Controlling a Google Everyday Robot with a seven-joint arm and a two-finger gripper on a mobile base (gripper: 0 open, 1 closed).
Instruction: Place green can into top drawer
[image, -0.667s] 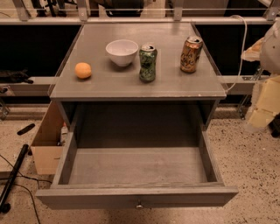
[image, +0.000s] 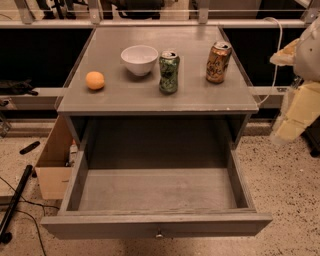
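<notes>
The green can (image: 169, 72) stands upright on the grey table top (image: 150, 97), near the middle, just right of a white bowl. The top drawer (image: 157, 192) is pulled wide open below the table top and is empty; its front panel with the small round knob (image: 159, 233) faces me at the bottom. My gripper (image: 289, 125) hangs at the far right edge of the view, beside the table and well above the height of its top, well apart from the can.
A white bowl (image: 139, 59), an orange (image: 95, 80) and an orange-gold can (image: 218, 62) also stand on the table top. A cardboard box (image: 52, 167) sits on the floor left of the drawer. Black cables and a rod (image: 15, 202) lie at the lower left.
</notes>
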